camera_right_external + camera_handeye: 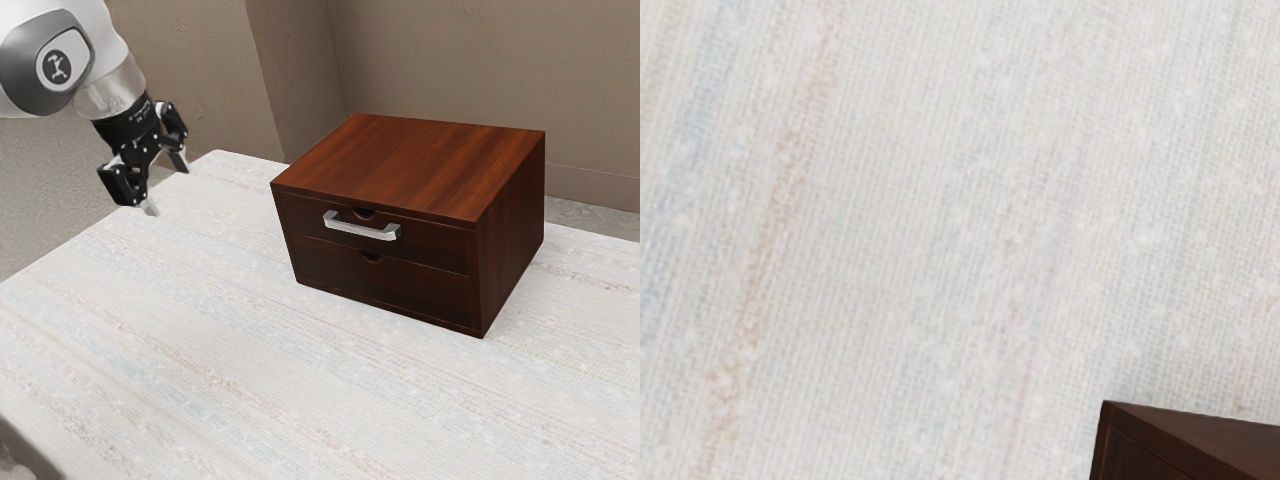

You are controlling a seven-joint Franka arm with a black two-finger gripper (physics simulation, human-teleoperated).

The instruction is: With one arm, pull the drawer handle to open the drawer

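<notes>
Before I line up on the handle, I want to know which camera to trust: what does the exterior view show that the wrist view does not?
Exterior view adds: the gripper, open, above the table, well to that view's left of the cabinet; the silver handle on the upper drawer, which looks shut; a lower drawer.
Wrist view adds: a close look at the table's pale weave.
Both share: the table and the cabinet, of which the wrist view catches one dark corner.
</notes>
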